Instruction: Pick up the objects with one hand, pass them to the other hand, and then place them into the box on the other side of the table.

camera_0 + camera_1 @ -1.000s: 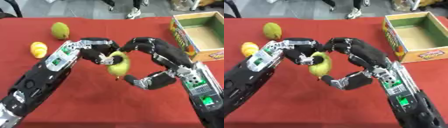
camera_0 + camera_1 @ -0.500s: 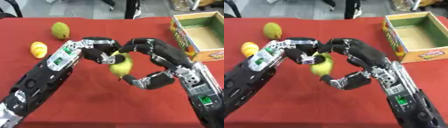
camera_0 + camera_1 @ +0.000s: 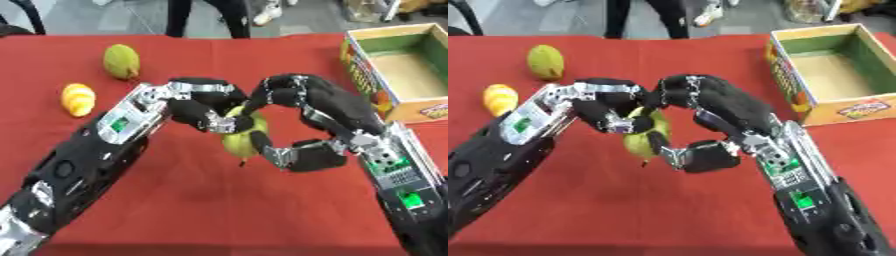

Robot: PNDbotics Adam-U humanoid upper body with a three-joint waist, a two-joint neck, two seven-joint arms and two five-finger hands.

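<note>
- Box (image 3: 392,75), cardboard, at the right side of the table: printed graphics in yellow, red and green on its outer walls; lettering present on the near wall and the left wall, the left wall's reads "FRUIT", the near wall's is not legible.
- Left forearm, green panel (image 3: 116,123): marking too small to read.
- Right forearm, green panel (image 3: 411,199): marking too small to read.
- No other text, number or sign can be read.

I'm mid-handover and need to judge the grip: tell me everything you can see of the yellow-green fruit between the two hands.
The yellow-green fruit is pear-shaped with smooth, slightly glossy skin. It hangs upright above the red table, a thin stem pointing down. The left hand curls round its upper part from the left. The right hand arches over its top, thumb beside its lower right. Much of its top is hidden by fingers.
</note>
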